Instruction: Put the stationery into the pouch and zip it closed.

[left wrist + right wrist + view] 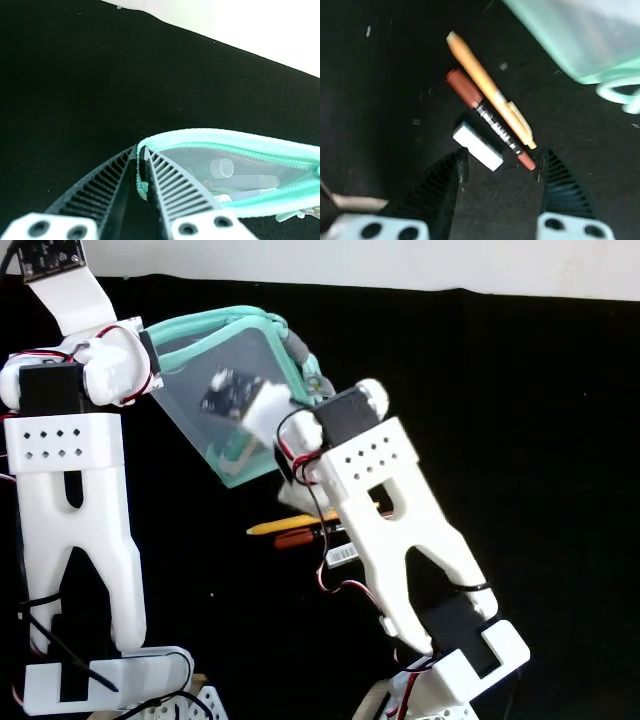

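two arms extended; left jaws clamp pouch (210, 150) edge; right jaws wide above pens (491, 91)

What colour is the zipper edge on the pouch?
The pouch has a mint-green zipper edge, clearest in the left wrist view.

The black worktop (560, 440) carried a yellow pen (493, 92) and a brown pen (489, 120) side by side, with a white eraser (477, 148) just beside them.

The left gripper (153, 370) grips the pouch (228, 340) by its corner.
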You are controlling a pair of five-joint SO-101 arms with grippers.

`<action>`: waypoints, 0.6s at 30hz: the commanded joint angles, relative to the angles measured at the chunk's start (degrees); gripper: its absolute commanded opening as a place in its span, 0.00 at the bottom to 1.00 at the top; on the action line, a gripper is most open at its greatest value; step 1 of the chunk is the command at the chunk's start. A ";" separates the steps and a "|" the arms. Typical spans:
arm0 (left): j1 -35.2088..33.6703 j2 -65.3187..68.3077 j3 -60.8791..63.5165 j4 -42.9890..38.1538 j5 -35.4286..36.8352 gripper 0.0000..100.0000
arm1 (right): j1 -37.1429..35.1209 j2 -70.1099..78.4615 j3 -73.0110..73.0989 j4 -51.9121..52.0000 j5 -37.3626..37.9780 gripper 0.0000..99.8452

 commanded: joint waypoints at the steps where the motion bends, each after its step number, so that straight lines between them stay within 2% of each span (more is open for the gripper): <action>1: 0.22 1.01 2.59 0.53 -0.35 0.01 | 0.22 -3.21 4.70 -2.86 4.22 0.22; 18: 0.31 1.01 2.59 0.62 -0.35 0.01 | 0.22 -2.68 33.45 -17.01 28.75 0.22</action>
